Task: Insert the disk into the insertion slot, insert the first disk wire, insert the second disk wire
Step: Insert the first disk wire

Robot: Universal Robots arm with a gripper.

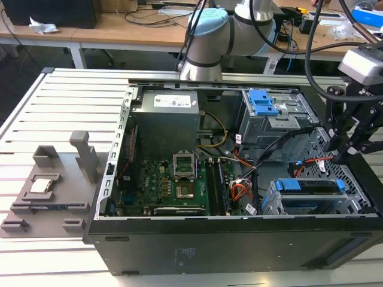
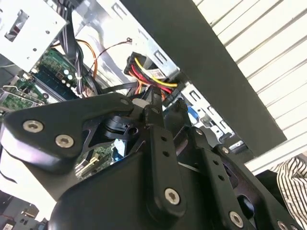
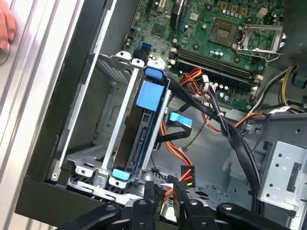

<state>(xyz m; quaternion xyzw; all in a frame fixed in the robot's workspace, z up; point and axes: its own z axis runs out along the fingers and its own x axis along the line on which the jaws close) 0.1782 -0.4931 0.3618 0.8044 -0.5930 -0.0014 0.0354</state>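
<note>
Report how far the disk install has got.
Done: the blue-framed silver disk sits in the low silver perforated cage. In hand: the end effector is at the black connector with red and yellow wires. Left: both wires look unplugged; the blue-tipped cable hangs loose.
</note>
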